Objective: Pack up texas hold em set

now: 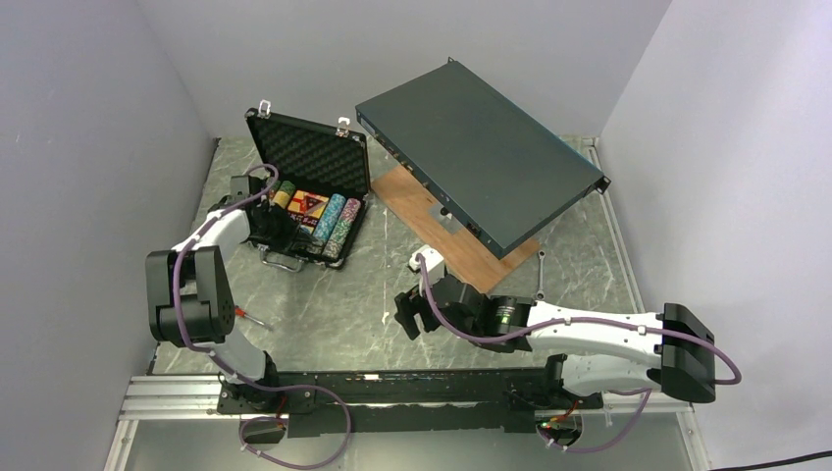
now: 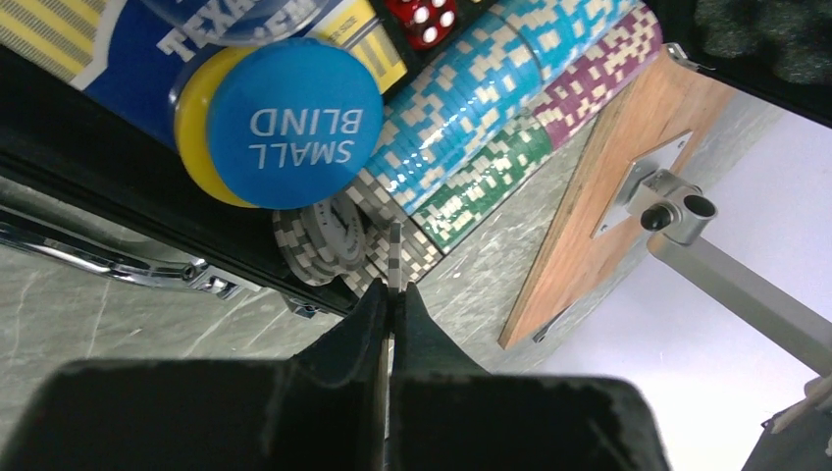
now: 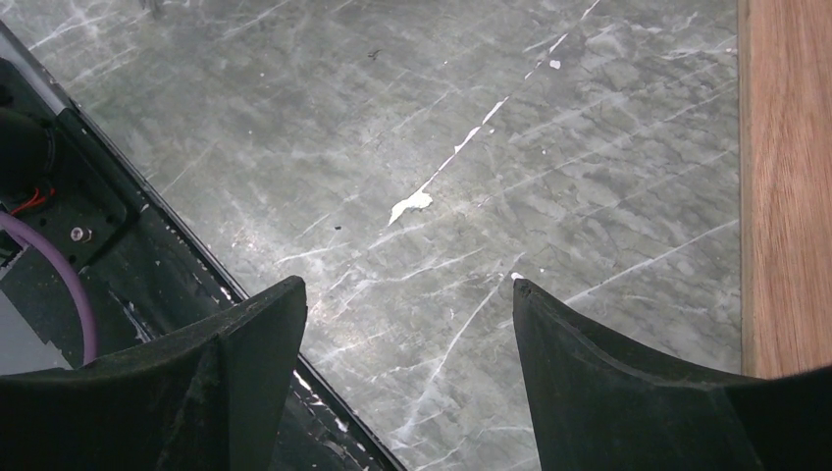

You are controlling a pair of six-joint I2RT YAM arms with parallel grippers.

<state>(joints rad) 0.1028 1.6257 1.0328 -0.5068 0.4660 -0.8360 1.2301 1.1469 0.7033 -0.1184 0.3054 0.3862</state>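
Lower centre of the wrist view, the left gripper [image 2: 392, 294] has its black fingers pressed together, pinching a thin grey-and-white striped chip [image 2: 395, 245] edge-on. Just beyond it the open black briefcase [image 1: 312, 152], upper left of the overhead view, holds ribbed rows of chips [image 2: 471, 128] and a round blue disc [image 2: 294, 123] lying over a yellow disc [image 2: 191, 137]. The lid is lined with egg-crate foam. The right gripper [image 3: 407, 324] is spread above the veined grey surface [image 3: 491, 147], well apart from the case.
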